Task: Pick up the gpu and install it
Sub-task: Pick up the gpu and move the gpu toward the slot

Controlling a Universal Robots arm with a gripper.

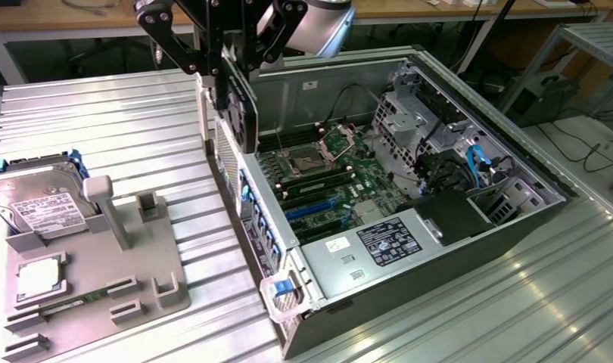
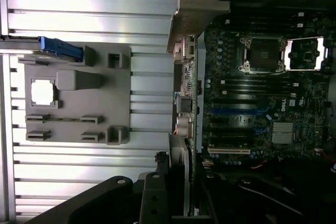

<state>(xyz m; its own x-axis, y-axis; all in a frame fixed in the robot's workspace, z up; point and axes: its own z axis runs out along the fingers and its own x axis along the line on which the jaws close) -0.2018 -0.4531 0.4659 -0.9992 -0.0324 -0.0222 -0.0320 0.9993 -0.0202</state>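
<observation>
While the gpu (image 1: 241, 113) was held edge-down over the open computer case (image 1: 468, 265) by the part-closed gripper (image 1: 234, 72), alignment with a blue slot (image 1: 312, 210) was judged outstanding.

A ribbed metal table (image 1: 115, 113) is spreading across the scene, its long grooves running side by side, and light is glancing off the ridges in pale, bright bands. Behind it a wooden bench (image 1: 418, 10) is running along the back on white legs (image 1: 6, 57), with dark shadow sitting beneath it. At the exterior view's right a grey metal rack (image 1: 589, 38) is standing on a pale floor (image 1: 574, 140), a black box (image 1: 536, 97) is sitting beside its leg, and black cables (image 1: 602, 155) are trailing loose across the floor.
</observation>
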